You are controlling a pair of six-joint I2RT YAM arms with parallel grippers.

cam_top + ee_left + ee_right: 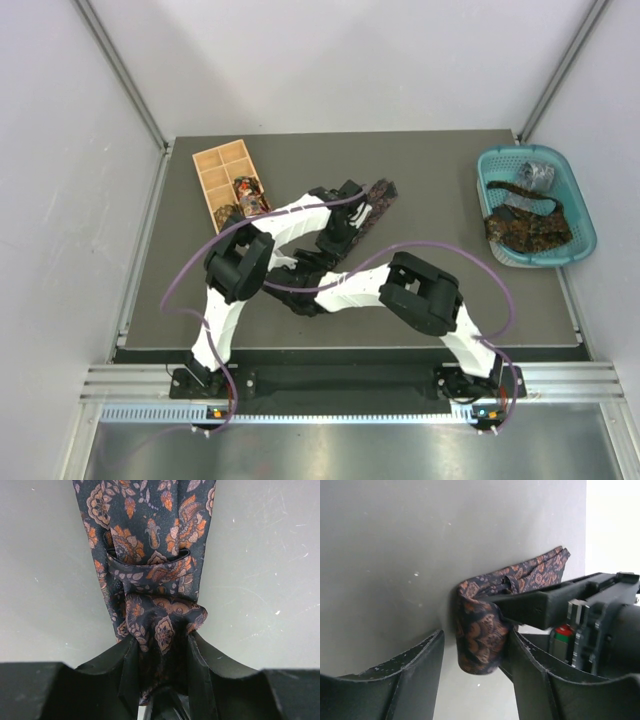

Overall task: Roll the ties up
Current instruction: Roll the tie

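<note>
A dark paisley tie [378, 198] lies on the table, running away from my left gripper [159, 642] in the left wrist view, with a loop across its strip. The left gripper [350, 216] is shut on the tie's rolled near end. In the right wrist view that coil [480, 630] hangs from the left gripper's black finger [540, 605]. My right gripper [477, 652] stands open around the coil, with a gap on its left side and its right finger close against the cloth. More ties [528, 228] lie in the teal basket.
The teal basket [585, 215] stands at the right edge of the table with a grey coil [535, 175] inside. A tan wooden compartment box [215, 170] sits at the back left, holding a small coloured coil [250, 195]. Both arms cross at mid-table.
</note>
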